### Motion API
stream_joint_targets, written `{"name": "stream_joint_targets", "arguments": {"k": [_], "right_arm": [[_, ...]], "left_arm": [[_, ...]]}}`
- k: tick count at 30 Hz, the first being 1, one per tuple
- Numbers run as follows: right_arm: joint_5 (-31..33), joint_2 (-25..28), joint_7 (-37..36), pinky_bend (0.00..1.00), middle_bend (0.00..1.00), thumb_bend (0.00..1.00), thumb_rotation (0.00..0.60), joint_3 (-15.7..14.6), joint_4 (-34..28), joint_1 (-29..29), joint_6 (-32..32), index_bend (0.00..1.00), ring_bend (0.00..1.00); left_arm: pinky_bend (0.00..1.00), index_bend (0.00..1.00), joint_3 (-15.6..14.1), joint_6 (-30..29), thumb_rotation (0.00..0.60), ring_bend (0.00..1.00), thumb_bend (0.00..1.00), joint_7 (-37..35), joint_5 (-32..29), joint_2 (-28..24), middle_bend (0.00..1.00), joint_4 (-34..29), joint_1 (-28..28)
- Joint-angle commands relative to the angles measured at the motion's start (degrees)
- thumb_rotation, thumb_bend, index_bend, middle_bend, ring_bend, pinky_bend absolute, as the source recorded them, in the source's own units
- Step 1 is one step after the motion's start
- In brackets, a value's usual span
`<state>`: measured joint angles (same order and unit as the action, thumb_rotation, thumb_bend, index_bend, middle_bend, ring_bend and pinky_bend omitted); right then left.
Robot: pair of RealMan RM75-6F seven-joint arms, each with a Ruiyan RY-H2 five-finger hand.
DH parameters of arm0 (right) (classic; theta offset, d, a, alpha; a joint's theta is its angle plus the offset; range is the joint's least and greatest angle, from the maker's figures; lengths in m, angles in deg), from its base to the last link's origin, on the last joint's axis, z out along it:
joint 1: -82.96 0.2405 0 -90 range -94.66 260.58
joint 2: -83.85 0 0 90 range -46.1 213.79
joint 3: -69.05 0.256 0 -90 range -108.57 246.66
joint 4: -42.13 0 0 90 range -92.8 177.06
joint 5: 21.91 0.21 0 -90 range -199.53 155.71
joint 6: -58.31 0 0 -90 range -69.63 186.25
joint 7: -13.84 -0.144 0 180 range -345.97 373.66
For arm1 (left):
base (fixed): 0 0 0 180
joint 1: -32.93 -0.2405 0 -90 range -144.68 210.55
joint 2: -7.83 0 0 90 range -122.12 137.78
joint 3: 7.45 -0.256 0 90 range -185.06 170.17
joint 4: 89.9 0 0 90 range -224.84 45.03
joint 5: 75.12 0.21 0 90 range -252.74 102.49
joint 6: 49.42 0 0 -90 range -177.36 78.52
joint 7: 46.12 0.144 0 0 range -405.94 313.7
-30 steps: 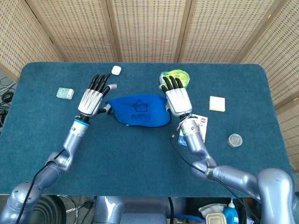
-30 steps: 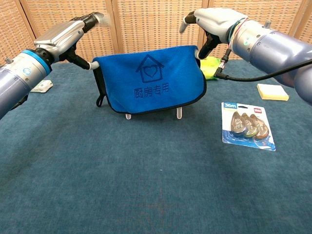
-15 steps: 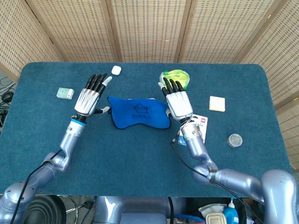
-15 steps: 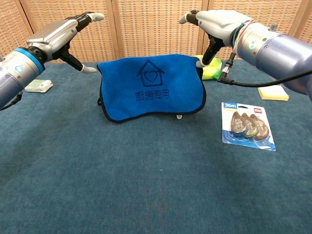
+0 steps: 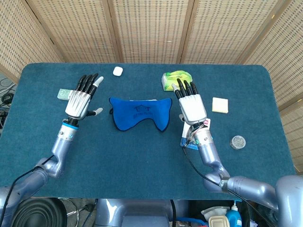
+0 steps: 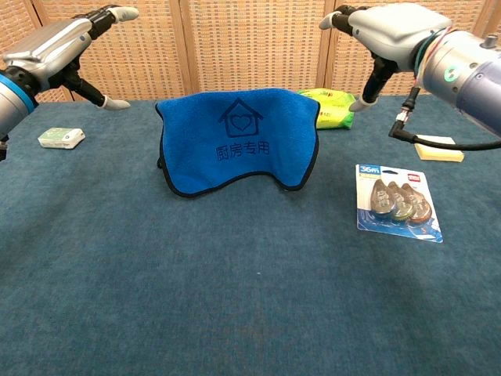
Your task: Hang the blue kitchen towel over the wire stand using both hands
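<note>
Both my hands have drawn outward from the blue kitchen towel (image 6: 237, 137): left hand (image 5: 79, 100) and right hand (image 5: 191, 105) hover apart, fingers spread, holding nothing. Draped mid-table, the towel now hides the wire stand completely, feet included.

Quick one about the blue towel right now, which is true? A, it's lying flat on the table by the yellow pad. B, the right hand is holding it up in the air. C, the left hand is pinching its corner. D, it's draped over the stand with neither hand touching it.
D: the blue towel hangs draped, hiding the stand, while the left hand and right hand are spread open, clear of it.
</note>
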<state>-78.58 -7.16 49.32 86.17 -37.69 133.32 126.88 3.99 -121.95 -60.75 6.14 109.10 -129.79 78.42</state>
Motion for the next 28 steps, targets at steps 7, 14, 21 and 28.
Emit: {"name": "stream_joint_targets", "arguments": {"k": [7, 14, 21, 28], "right_arm": [[-10.8, 7.7, -6.9, 0.09, 0.0, 0.0, 0.6, -7.5, -7.3, -9.7, 8.5, 0.0, 0.0], [-20.1, 10.7, -18.9, 0.09, 0.0, 0.0, 0.6, -13.7, -8.1, -19.8, 18.8, 0.0, 0.0], [-27.3, 11.9, -25.6, 0.07, 0.0, 0.0, 0.6, -19.1, -10.3, -30.2, 30.3, 0.0, 0.0], [-32.0, 14.2, -24.3, 0.02, 0.0, 0.0, 0.6, -23.4, -14.1, -37.0, 35.8, 0.0, 0.0]], "left_arm": [[0.0, 0.0, -2.4, -7.2, 0.6, 0.0, 0.01, 6.1, -0.1, -12.1, 0.0, -17.9, -9.6], [0.0, 0.0, -6.5, -13.3, 0.6, 0.0, 0.0, 9.7, -0.5, -21.6, 0.0, -35.3, -19.5], [0.0, 0.0, -11.9, -21.5, 0.6, 0.0, 0.0, 15.8, 0.2, -25.7, 0.0, -46.3, -29.7], [0.0, 0.0, -16.2, -25.4, 0.6, 0.0, 0.0, 23.1, 1.1, -28.4, 0.0, -53.1, -36.1]]}}
